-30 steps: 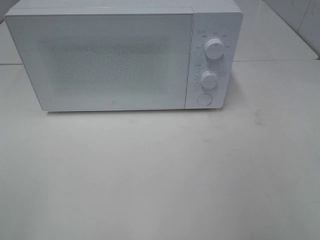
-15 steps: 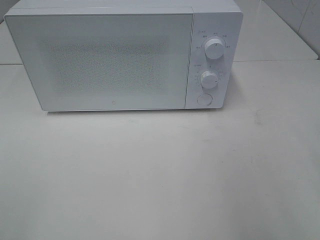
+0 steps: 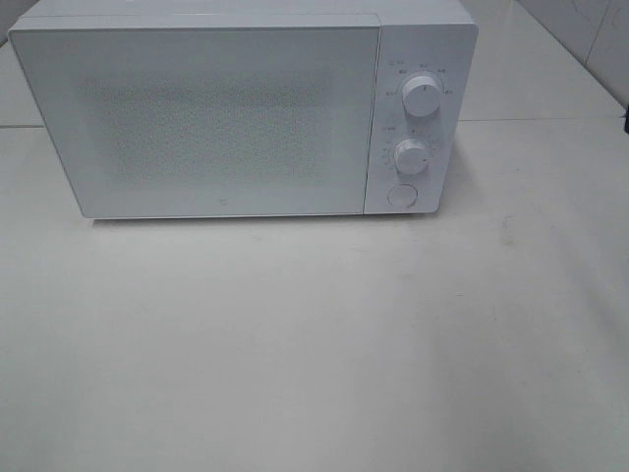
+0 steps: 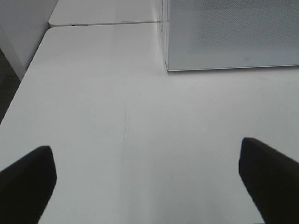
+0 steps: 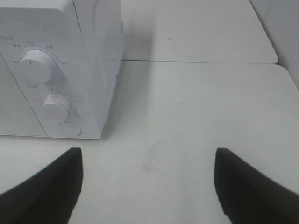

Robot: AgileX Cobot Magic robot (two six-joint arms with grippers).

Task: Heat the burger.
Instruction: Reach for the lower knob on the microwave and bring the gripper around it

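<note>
A white microwave (image 3: pixel 226 118) stands at the back of the pale counter (image 3: pixel 314 344), its frosted, speckled door (image 3: pixel 197 123) closed flush with the front. On the control panel to the right of the door are an upper knob (image 3: pixel 421 95), a lower knob (image 3: pixel 411 156) and, below them, a round button (image 3: pixel 400 195). The burger shows in none of the views, and whether it sits behind the clouded door cannot be told. The left tool (image 4: pixel 145 147) hangs over bare counter near the microwave's lower left front corner, released, its dark fingers (image 4: pixel 28 182) spread wide with nothing between them. The right tool (image 5: pixel 148 154) hangs over the counter just off the panel side of the microwave, likewise released, its fingers (image 5: pixel 46 191) well apart and gripping nothing.
</note>
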